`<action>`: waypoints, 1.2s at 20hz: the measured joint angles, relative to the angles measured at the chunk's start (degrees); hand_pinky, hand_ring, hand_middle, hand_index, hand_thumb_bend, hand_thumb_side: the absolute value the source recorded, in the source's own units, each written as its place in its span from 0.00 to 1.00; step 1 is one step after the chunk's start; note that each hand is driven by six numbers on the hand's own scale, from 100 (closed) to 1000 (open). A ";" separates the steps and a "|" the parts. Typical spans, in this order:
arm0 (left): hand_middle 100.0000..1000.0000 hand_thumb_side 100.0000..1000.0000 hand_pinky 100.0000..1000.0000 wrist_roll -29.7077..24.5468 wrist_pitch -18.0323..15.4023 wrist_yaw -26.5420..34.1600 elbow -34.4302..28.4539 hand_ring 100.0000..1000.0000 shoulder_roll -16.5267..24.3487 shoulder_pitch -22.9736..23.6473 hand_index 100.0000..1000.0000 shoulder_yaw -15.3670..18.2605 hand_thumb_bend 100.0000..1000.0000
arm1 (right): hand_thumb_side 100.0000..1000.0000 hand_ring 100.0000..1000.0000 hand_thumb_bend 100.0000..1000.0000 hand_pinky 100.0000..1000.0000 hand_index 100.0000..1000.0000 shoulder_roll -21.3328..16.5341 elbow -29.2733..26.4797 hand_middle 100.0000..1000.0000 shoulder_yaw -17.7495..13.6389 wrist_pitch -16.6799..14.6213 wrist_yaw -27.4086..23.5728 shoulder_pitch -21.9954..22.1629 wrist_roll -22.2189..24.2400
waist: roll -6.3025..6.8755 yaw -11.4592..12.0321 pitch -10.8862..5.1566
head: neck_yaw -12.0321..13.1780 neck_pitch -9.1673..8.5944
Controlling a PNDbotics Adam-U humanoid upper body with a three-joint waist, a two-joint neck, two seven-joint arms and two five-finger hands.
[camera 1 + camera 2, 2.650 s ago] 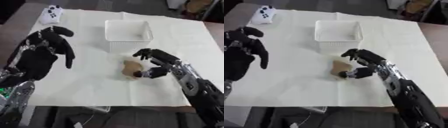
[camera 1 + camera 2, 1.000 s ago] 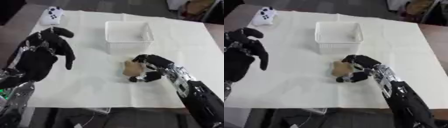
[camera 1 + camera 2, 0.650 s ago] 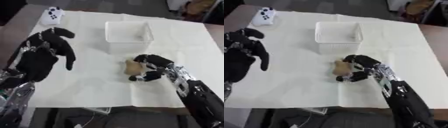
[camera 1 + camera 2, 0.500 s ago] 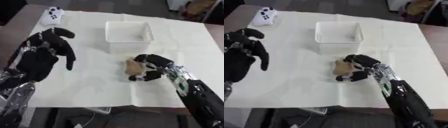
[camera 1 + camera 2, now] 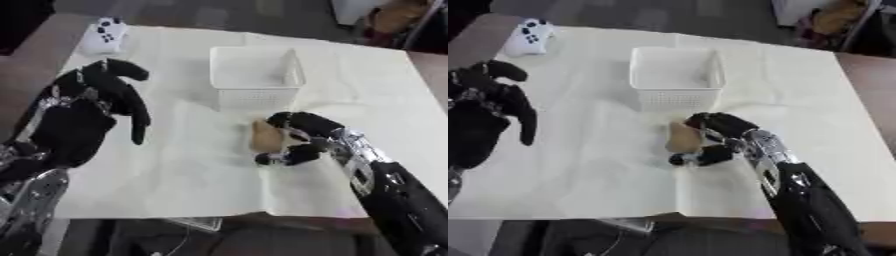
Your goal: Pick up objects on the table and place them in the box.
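Observation:
A small tan object (image 5: 263, 136) lies on the white cloth just in front of the white mesh box (image 5: 254, 77). My right hand (image 5: 304, 138) is wrapped around the tan object, fingers curled over its top and thumb under its near side. The object still rests on the cloth. My left hand (image 5: 83, 110) hangs raised at the left, fingers relaxed and holding nothing, well away from the box.
A white game controller (image 5: 105, 36) lies at the cloth's far left corner. The white cloth (image 5: 184, 170) covers the table, its front edge near the bottom. Dark floor and a brown object show beyond the far edge.
My right hand has moved in from the right and closed its fingers round the tan object. The left hand has stayed still.

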 measured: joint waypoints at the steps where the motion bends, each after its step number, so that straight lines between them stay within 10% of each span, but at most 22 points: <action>1: 0.74 0.84 0.25 0.00 0.00 0.00 0.00 0.51 0.00 0.00 0.73 0.00 0.48 | 1.00 0.81 0.68 0.80 0.90 0.01 0.03 0.83 0.00 0.04 0.03 -0.01 0.05 | 0.00 0.00 0.00 | 0.00 0.00; 14: 0.74 0.84 0.25 -0.10 0.09 0.00 0.00 0.51 0.00 -0.04 0.73 -0.01 0.48 | 0.97 0.82 0.62 0.80 0.88 2.01 1.05 0.80 0.01 4.50 9.22 -0.97 -2.17 | -0.01 0.17 0.00 | 0.05 0.00; 15: 0.74 0.84 0.25 -0.10 0.09 0.00 0.00 0.51 0.00 -0.04 0.73 -0.01 0.48 | 0.96 0.77 0.61 0.72 0.87 2.05 1.22 0.76 0.01 4.75 9.65 -1.08 -2.71 | -0.01 0.20 0.00 | 0.06 0.00; 18: 0.74 0.84 0.24 -0.11 0.09 0.01 0.00 0.51 0.00 -0.04 0.73 -0.01 0.48 | 0.79 0.32 0.47 0.00 0.74 2.19 1.80 0.46 -0.02 5.36 10.84 -1.20 -4.13 | -0.01 0.21 0.00 | 0.14 0.00; 21: 0.74 0.84 0.24 -0.12 0.09 0.01 0.00 0.51 0.00 -0.04 0.73 -0.01 0.48 | 0.69 0.03 0.39 0.00 0.48 2.33 1.90 0.21 -0.30 5.94 11.60 -1.20 -6.82 | -0.02 0.21 0.00 | 0.16 0.01; 24: 0.74 0.85 0.24 -0.13 0.09 0.01 0.00 0.51 0.00 -0.04 0.73 -0.01 0.48 | 0.76 0.00 0.24 0.00 0.30 2.27 1.59 0.04 -0.36 5.46 11.80 -0.63 -12.55 | -0.02 0.19 0.02 | 0.32 0.01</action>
